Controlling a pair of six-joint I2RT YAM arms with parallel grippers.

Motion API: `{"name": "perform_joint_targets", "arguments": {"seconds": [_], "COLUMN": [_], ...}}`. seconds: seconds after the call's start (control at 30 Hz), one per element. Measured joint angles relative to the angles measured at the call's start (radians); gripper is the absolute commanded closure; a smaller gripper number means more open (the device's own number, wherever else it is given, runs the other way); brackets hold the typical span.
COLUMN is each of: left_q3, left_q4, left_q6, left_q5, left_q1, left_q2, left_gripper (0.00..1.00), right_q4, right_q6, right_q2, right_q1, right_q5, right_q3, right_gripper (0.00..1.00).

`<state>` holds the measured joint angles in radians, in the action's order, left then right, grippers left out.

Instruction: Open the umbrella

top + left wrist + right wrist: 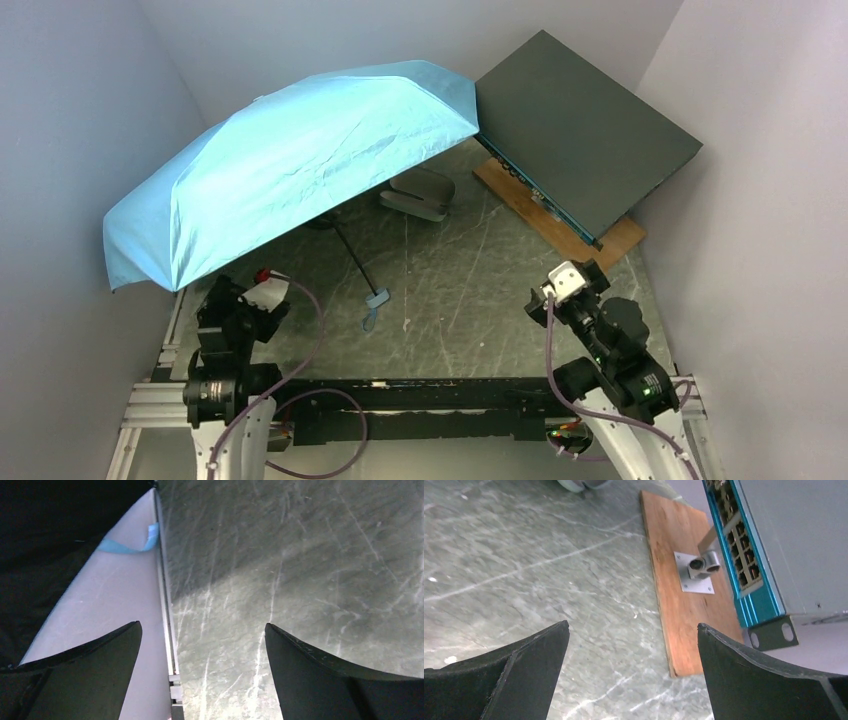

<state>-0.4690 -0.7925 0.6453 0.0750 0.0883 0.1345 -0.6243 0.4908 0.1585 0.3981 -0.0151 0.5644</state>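
Observation:
The umbrella stands open at the back left of the table, its sky-blue canopy (pixel 290 170) spread wide and tilted. Its thin black shaft (pixel 352 255) slants down to the small light-blue handle (pixel 378 297), which rests on the table. My left gripper (pixel 250 292) sits under the canopy's near edge, left of the handle and apart from it. In the left wrist view it (pixel 202 630) is open over bare table, with the black lining (pixel 50 535) and a blue strap (pixel 132 544) ahead. My right gripper (pixel 565 282) (pixel 633 627) is open and holds nothing.
A pale grey-green case (pixel 420 192) lies behind the handle. A big dark-grey flat box (pixel 585 130) (pixel 794 540) leans at the back right on a wooden board (pixel 560 225) (pixel 684 590) with a metal bracket (pixel 696 571). Walls close in on both sides.

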Motion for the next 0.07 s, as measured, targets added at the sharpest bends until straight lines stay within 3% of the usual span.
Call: {"name": "perform_joint_targets", "arguments": {"seconds": [0.07], "left_q3": [0.005], "left_q4": [-0.001], "left_q6": [0.006], "left_q5": [0.021], "left_q1": [0.000], "left_q2": [-0.050], "left_gripper": [0.01], "right_q4": [-0.015], "right_q6": [0.027], "right_q2": [-0.019], "right_q1": [-0.011], "right_q5": [-0.015], "right_q3": [-0.014], "right_gripper": [0.00]}}
